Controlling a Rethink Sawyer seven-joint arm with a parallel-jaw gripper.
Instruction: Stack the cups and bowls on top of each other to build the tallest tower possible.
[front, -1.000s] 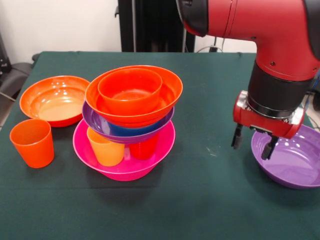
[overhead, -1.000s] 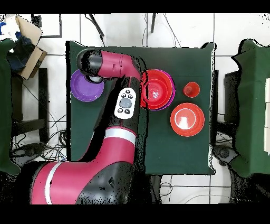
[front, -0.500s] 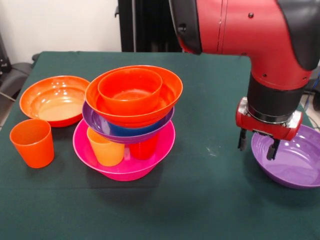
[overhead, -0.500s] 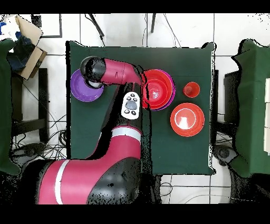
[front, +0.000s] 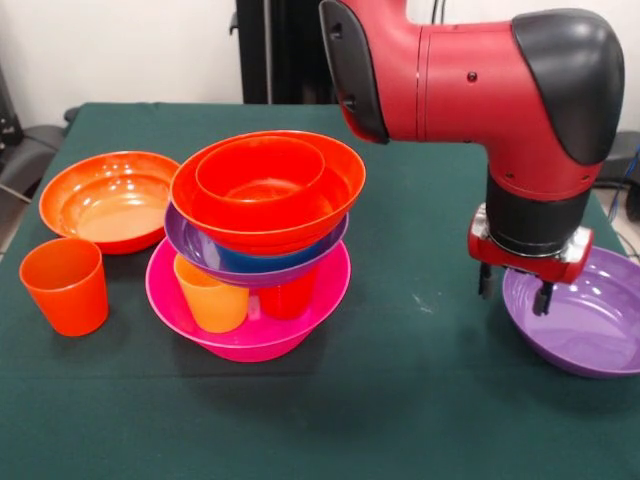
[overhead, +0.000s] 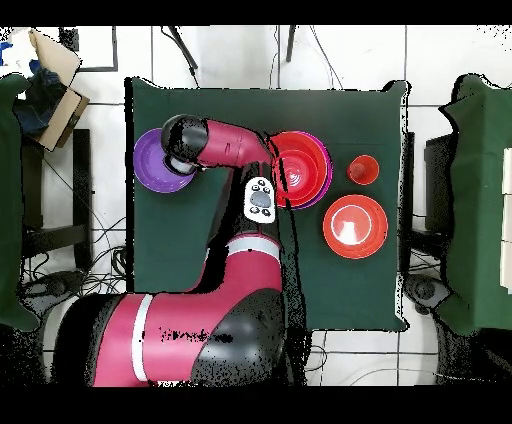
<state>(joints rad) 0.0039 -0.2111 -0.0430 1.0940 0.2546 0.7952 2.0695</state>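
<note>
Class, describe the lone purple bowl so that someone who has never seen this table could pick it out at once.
Start at the green table and find the tower built on a big pink bowl. Look across to the table's other side, where the gripper hangs open. The purple bowl right under it stands alone and empty; the other purple one is sandwiched inside the tower.

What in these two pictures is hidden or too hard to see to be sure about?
- Blue bowl, front view: only a sliver shows under the wide orange bowl.
- Red cup, front view: its top is covered by the purple bowl in the tower.
- Loose purple bowl, front view: its right rim is cut off by the picture's edge.
- Claw, overhead view: hidden under the arm.
</note>
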